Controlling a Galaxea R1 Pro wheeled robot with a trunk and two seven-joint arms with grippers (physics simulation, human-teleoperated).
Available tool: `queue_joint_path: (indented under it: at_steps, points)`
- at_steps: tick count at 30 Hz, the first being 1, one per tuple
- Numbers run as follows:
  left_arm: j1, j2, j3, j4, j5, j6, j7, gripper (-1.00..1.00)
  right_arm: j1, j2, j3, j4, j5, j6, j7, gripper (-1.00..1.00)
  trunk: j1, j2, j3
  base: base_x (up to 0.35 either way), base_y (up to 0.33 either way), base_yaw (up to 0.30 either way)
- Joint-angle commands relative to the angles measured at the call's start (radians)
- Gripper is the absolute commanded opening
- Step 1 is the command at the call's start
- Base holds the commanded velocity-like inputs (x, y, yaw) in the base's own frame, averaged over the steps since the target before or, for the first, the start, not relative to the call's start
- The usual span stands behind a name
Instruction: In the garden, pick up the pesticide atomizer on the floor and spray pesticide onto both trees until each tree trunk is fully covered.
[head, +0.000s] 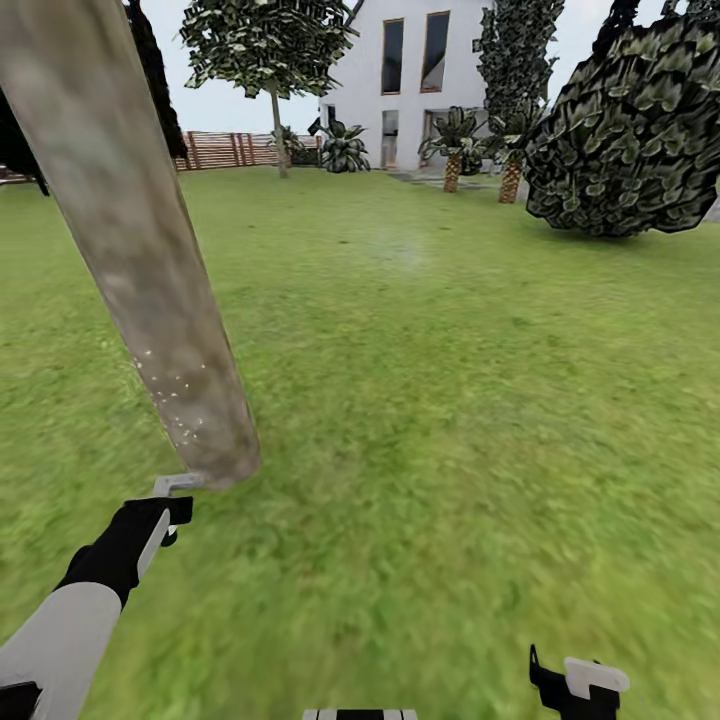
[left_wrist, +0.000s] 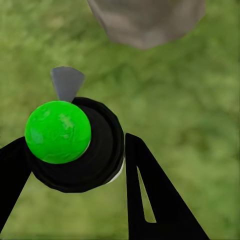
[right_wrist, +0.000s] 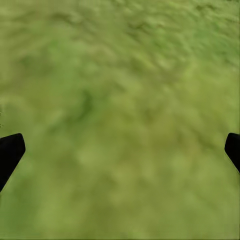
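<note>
Atomizer (left_wrist: 75, 145) sits clenched in the left pincer (left_wrist: 70, 165), its green cap up and grey nozzle aimed at the tree trunk (head: 140, 260) just ahead, where pale flecks, possibly spray, dot the bark low down. It looks like a rigid, light plastic bottle; its round smooth body could twist, so gripping around the collar seems wisest. The right pincer (right_wrist: 120, 150) hangs released over the lawn (head: 450, 400).
</note>
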Motion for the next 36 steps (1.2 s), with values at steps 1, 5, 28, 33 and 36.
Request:
queue_joint_path:
  at_steps: [1,5,28,33,36]
  points:
    - [0.000,0.000,0.000,0.000,0.000,0.000,0.000,-1.00,0.000,0.000,0.000,0.000,0.000,0.000,0.000,1.00,0.000,0.000,0.000,0.213,-0.214,0.253]
    - [0.001,-0.001,0.000,0.000,0.000,-0.001,0.000,-1.00,0.000,0.000,0.000,0.000,0.000,0.000,0.000,1.00,0.000,0.000,0.000,0.214,-0.213,0.076]
    - [0.001,-0.001,0.000,0.000,0.000,0.000,0.000,-1.00,0.000,0.000,0.000,0.001,0.000,0.000,0.000,1.00,0.000,0.000,0.000,0.132,-0.249,0.157]
    - [0.001,-0.001,0.000,0.000,-0.001,0.000,0.000,-1.00,0.000,0.000,0.000,0.001,0.000,0.000,0.000,1.00,0.000,0.000,0.000,0.155,-0.258,0.165]
    - [0.001,-0.001,0.000,0.000,0.000,0.000,0.000,-1.00,0.000,0.000,0.000,0.001,0.000,0.000,0.000,1.00,0.000,0.000,0.000,0.166,-0.251,0.008]
